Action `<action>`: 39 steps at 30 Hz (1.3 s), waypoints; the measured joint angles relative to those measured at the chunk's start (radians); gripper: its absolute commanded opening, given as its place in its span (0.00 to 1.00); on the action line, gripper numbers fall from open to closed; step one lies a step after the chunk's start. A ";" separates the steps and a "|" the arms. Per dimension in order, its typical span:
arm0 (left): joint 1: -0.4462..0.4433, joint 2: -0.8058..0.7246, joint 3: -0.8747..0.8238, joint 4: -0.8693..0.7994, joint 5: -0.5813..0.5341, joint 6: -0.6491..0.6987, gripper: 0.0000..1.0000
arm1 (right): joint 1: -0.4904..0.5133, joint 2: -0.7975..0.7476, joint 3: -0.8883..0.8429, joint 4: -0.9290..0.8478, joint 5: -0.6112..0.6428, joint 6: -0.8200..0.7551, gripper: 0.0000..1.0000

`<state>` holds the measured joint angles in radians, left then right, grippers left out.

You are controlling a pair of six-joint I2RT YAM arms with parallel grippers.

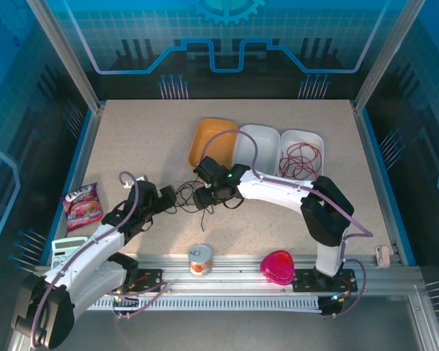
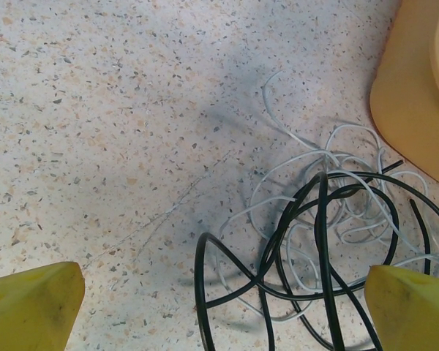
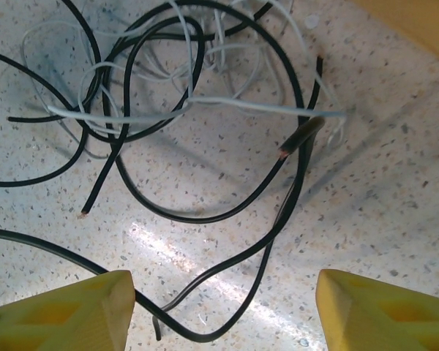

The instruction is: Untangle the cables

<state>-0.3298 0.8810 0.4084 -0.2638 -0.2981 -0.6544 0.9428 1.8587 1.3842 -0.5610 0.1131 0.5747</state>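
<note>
The cables lie in a loose tangle (image 1: pixel 186 196) in the middle of the table, between both grippers. In it a black cable (image 2: pixel 320 219) (image 3: pixel 201 217) loops over a pale whitish cable (image 2: pixel 289 131) (image 3: pixel 241 104). A dark red cable (image 1: pixel 301 156) sits coiled in the far right white tray (image 1: pixel 318 139). My left gripper (image 1: pixel 175 197) (image 2: pixel 223 311) is open, its jaws wide apart, with black loops rising between them. My right gripper (image 1: pixel 198 198) (image 3: pixel 223 314) is open too. A black strand lies on the table between its yellow fingertips (image 3: pixel 66 314).
An orange tray (image 1: pixel 205 131) (image 2: pixel 413 95) and a second white tray (image 1: pixel 267 131) stand just behind the tangle. A snack bag (image 1: pixel 80 206) and a calculator (image 1: pixel 68 251) lie at the left. A can (image 1: pixel 200 259) and a pink heart-shaped box (image 1: pixel 278 266) sit near the front rail.
</note>
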 measured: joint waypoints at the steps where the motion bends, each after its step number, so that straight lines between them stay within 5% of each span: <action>1: 0.000 0.003 0.000 0.001 0.000 -0.002 0.99 | 0.002 0.006 0.000 0.000 -0.003 0.004 0.67; 22: 0.000 0.030 -0.007 0.037 0.037 -0.003 0.99 | 0.006 0.085 0.000 0.008 -0.008 0.040 0.47; 39: 0.001 0.055 -0.019 0.066 0.079 -0.021 0.99 | 0.006 0.117 -0.003 0.028 0.003 0.054 0.49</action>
<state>-0.3290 0.9360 0.3889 -0.1974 -0.2192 -0.6750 0.9489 1.9755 1.3808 -0.5327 0.1162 0.6285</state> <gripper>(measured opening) 0.991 0.471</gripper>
